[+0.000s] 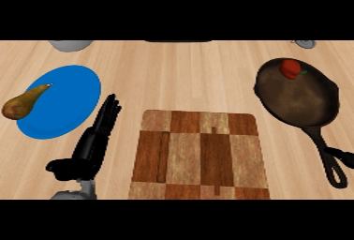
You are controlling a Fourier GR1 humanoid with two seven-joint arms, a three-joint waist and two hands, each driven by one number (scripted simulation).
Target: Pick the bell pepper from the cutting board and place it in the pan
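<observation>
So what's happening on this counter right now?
A robot was to move a bell pepper from the cutting board to the pan, and the red pepper now lies in the pan, near its far rim. The board is bare. The left hand rests open beside the board, holding nothing. At the pan handle's end something black shows, too little to identify. A pear lies on a blue plate.

A red bell pepper (291, 68) lay in the dark pan (304, 101), right of the bare cutting board (199, 154), while the left hand (93, 140) rested open beside a blue plate (69, 93).
</observation>
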